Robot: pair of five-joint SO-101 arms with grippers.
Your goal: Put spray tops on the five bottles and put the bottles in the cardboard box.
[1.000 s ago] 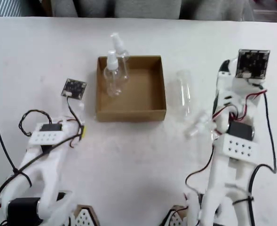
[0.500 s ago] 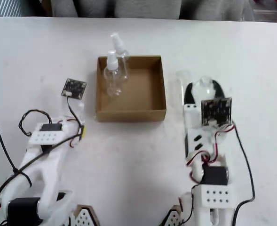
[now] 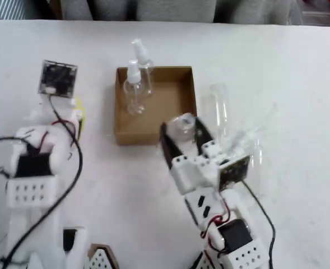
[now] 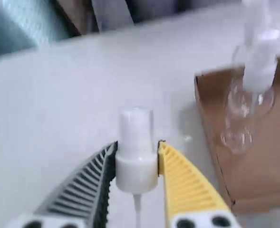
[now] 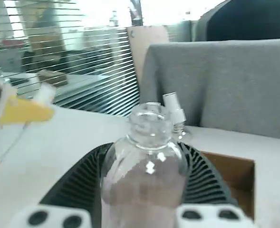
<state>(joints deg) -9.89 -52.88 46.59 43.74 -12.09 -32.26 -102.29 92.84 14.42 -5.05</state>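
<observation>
Well, white table, grey chair bkgd.

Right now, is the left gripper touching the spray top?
Touching. Left wrist view: the left gripper clamps the spray top from both sides, no gap.

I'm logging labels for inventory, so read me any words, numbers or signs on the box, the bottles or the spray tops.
No readable text anywhere.
Cardboard box: plain brown, no print.
Open bottle: clear, no label.
Spray top: plain white, no marking.
Circuit board: any marking is too small to read.
</observation>
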